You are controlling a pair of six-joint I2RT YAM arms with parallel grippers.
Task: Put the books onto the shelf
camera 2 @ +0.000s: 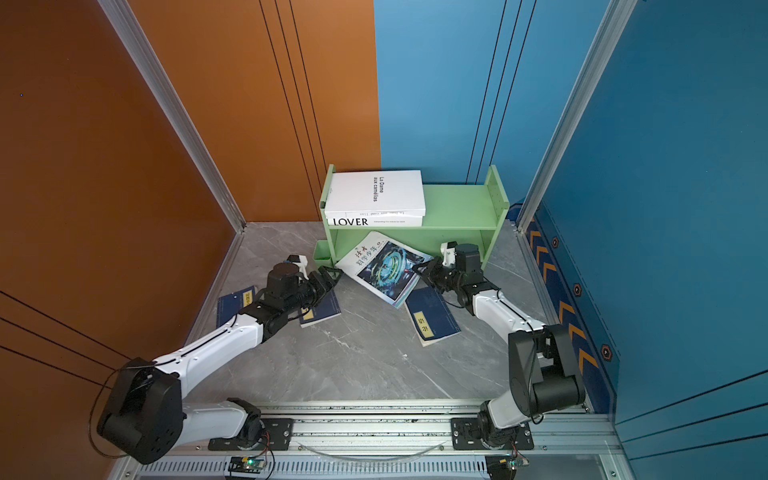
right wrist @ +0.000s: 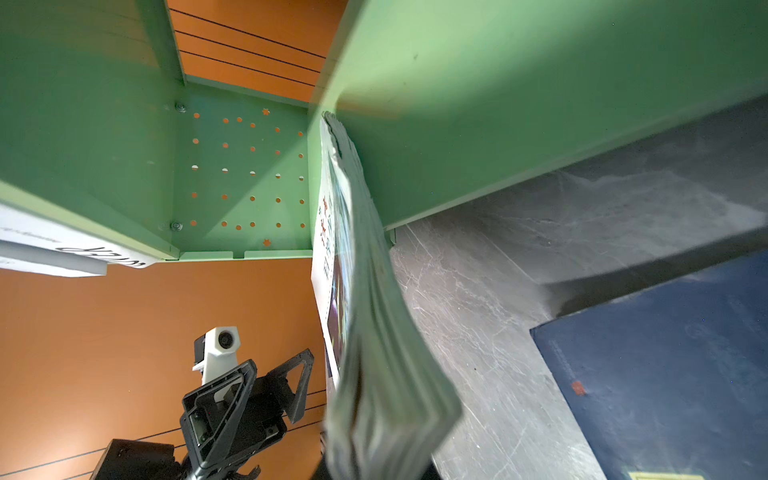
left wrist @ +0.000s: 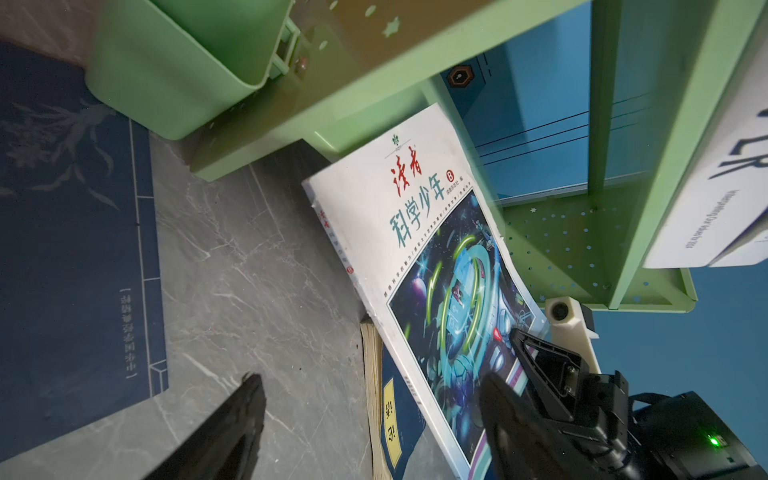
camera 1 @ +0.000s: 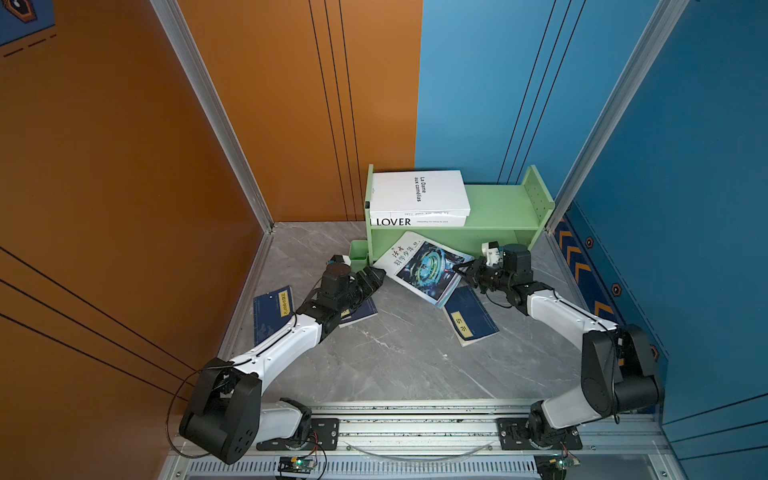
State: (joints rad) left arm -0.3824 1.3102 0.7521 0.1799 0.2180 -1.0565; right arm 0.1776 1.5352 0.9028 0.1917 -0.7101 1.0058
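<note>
Starting with both top views: can spot the magazine (camera 1: 424,266) propped at a slant, top corner at the mouth of the lower tier of the shelf (camera 1: 498,208), bottom end hanging over a navy book (camera 1: 471,320). Pinched at its right corner by the right claw (camera 1: 460,268), clenched on it, probably to steer it into that tier. Left claw (camera 1: 377,275) spread wide just beside the opposite corner, gripping nothing, likely there to steady or nudge. Two white books (camera 1: 417,195) stacked flat on the upper tier, hard against the left panel. Two more navy books (camera 1: 270,316) flat under the left arm, not yet put away.

Over to the left wrist view: same magazine tilted against the shelf, little green cup (left wrist: 178,70) in the upper left of the frame, dark fingers (left wrist: 232,428) far apart at the bottom.

Right wrist view: magazine seen edge-on, running down the middle of the frame toward the grip.

Grey marble-look floor (camera 1: 395,361), hard and slick by the look of it, no help for getting under thin covers. Orange wall (camera 1: 124,166) on the left, blue wall (camera 1: 498,83) on the right, pretty tight booth.
</note>
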